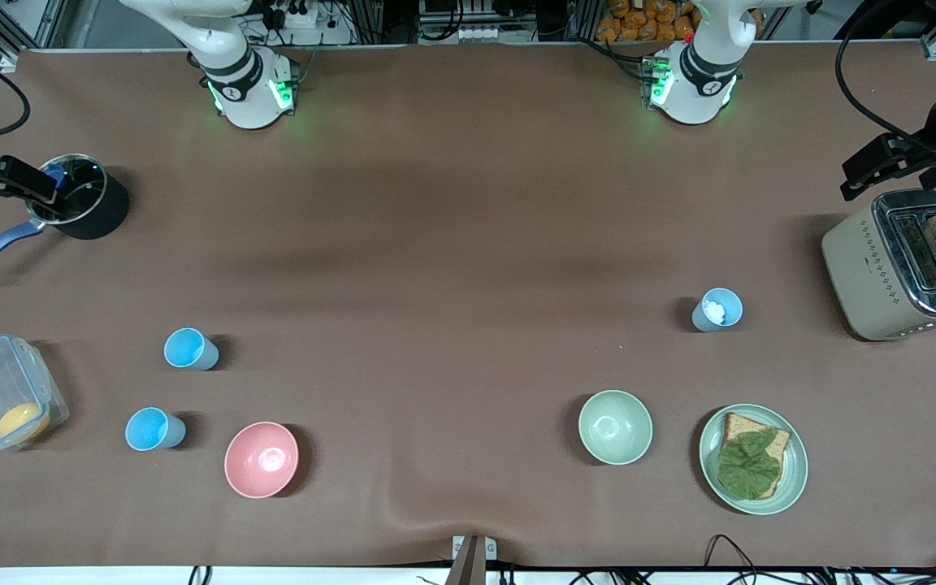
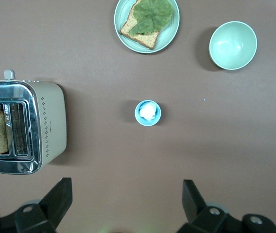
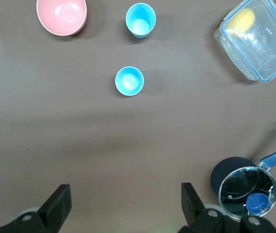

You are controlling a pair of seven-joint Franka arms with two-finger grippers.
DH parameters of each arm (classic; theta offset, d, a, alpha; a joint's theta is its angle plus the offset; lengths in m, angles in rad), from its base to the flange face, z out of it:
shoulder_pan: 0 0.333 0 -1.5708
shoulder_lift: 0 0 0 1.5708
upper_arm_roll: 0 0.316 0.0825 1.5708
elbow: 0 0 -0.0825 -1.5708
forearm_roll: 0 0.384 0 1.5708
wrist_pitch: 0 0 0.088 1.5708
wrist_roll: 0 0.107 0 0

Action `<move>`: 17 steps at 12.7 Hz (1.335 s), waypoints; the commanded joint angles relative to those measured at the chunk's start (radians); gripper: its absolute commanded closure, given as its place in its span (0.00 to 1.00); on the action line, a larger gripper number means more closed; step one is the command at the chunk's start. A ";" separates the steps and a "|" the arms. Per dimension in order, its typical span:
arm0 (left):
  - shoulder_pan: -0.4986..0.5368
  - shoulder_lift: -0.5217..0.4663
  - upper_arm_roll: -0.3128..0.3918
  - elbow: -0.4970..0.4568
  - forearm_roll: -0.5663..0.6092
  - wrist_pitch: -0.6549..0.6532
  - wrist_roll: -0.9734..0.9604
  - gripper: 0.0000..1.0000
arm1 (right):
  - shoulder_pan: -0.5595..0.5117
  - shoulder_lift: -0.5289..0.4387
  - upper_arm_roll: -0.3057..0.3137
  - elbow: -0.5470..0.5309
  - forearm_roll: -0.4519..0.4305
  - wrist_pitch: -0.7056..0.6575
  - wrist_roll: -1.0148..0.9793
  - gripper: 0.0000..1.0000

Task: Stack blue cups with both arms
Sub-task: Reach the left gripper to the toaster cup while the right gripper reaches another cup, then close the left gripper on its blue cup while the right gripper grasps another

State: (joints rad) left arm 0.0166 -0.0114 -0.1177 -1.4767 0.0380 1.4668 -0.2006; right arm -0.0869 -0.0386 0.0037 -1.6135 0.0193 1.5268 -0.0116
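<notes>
Light-blue round tapered plastic cups (image 1: pixel 191 349) (image 1: pixel 155 429) (image 1: pixel 717 309) upright, apart.

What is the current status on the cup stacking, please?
Left gripper open over bare table by toaster; right gripper open, near saucepan. Three light-blue plastic cups apart, unstacked; one holds something white.

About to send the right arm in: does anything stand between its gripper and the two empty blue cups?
Nothing visible does. The right gripper, open, hangs above bare table near the pot. The two empty blue cups stand apart, upright, with the pink bowl beside the nearer one, not in the path.
</notes>
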 commanded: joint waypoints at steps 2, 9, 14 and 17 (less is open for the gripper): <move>0.000 -0.004 0.015 -0.001 -0.020 -0.020 0.010 0.00 | 0.004 -0.011 0.001 0.000 -0.006 0.001 -0.010 0.00; 0.034 0.116 0.016 -0.063 -0.021 0.068 0.006 0.00 | -0.002 0.018 -0.001 -0.031 -0.006 0.047 -0.010 0.00; 0.037 0.103 0.015 -0.369 -0.013 0.401 0.009 0.00 | -0.017 0.184 -0.004 -0.017 0.004 0.166 -0.095 0.00; 0.039 0.088 0.012 -0.561 -0.010 0.610 0.010 0.00 | -0.027 0.297 -0.005 -0.014 0.005 0.298 -0.201 0.00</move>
State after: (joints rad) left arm 0.0480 0.1310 -0.1015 -1.9024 0.0380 1.9748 -0.2017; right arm -0.0961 0.1919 -0.0078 -1.6527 0.0194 1.7827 -0.1501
